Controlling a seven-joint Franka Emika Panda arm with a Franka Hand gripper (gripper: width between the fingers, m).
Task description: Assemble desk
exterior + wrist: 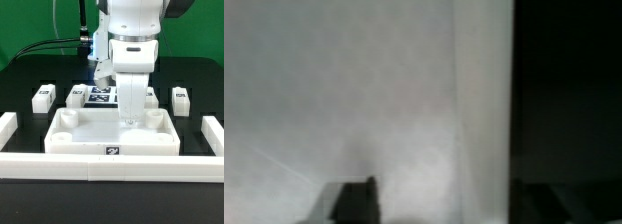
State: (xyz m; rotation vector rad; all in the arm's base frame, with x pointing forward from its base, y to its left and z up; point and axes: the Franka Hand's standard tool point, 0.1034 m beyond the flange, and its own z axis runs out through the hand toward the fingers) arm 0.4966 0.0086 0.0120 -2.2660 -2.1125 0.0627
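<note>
**Over the rear of the tabletop: arm straight down, jaws apart**

On the black table (25, 112) the desk's white tabletop (80, 141) lies flat in the middle of the exterior view, open side up, with a round socket at each corner. The only markings in sight are black-and-white square tags. One tag (112, 150) sits on the tabletop's front wall, several are on the marker board (98, 96) behind it, and one is on each short leg. All their patterns are too small to make out, and no letters or brand can be read.

The exterior view alone shows the layout. One leg (42, 97) lies well off to that view's left. A second leg (75, 95) lies just beside the marker board, and a third leg (180, 97) is out to the right. White border rails run along the front (60, 166), the left (8, 128) and the right (213, 131).

The wrist view shows none of this. It gives a blurred pale surface (349, 90) filling most of the picture, a black band beside it, and a dark finger (358, 202) at the edge.

The white arm (135, 45) stands vertical with its wrist pointing straight down. The gripper (128, 117) is low at the tabletop's rear wall, near the middle of that wall. Its jaws stand apart, not clamped on the wall. Neither view shows whether they are moving, so I cannot tell.
</note>
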